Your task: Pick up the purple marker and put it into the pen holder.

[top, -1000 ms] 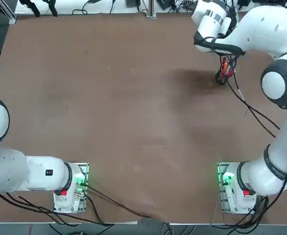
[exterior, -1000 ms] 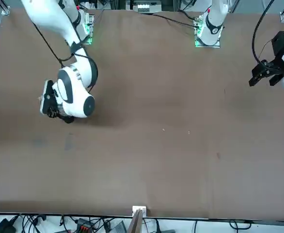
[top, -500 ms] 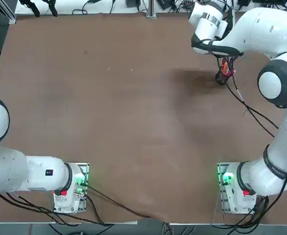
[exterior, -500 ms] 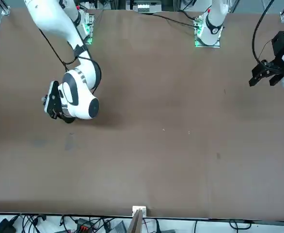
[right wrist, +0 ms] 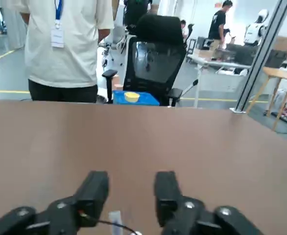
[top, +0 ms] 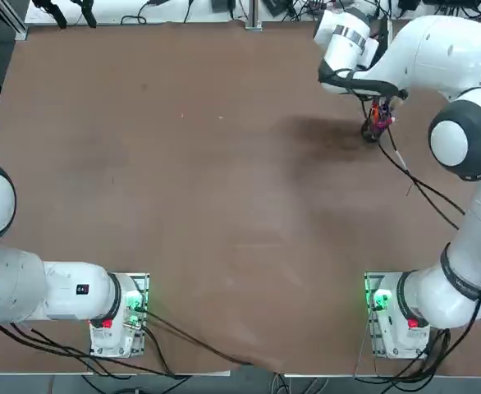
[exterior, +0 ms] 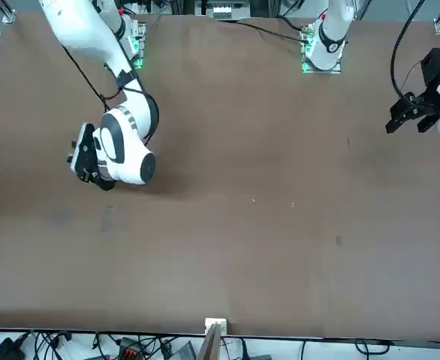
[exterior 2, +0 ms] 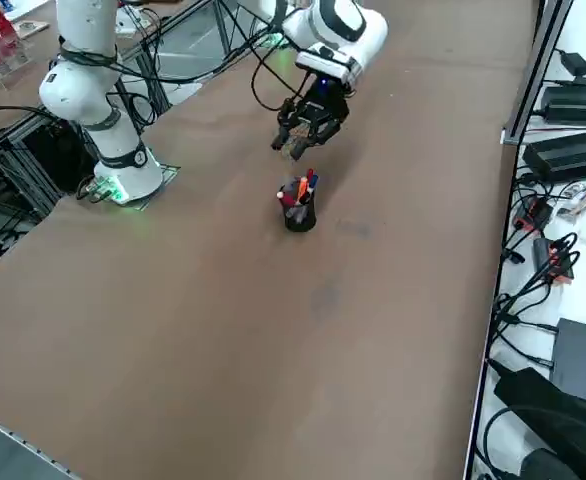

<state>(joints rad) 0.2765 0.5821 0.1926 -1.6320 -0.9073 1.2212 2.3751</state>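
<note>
From overhead, your right gripper (top: 377,92) has drifted slightly to the left. From the right side, the pen holder (exterior 2: 299,214) near that far right corner carries the purple marker (exterior 2: 312,181) among red and orange pens. At the wrist, the fingers (right wrist: 95,190) stand apart, empty.

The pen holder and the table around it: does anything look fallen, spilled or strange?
Nothing stands out. The pen holder stands upright on the table, its pens inside. The right gripper is above it, open and empty.

A small black round pen holder (exterior 2: 299,217) bristles with red, orange and blue-violet pens on the plain brown table (exterior 2: 223,300).
</note>
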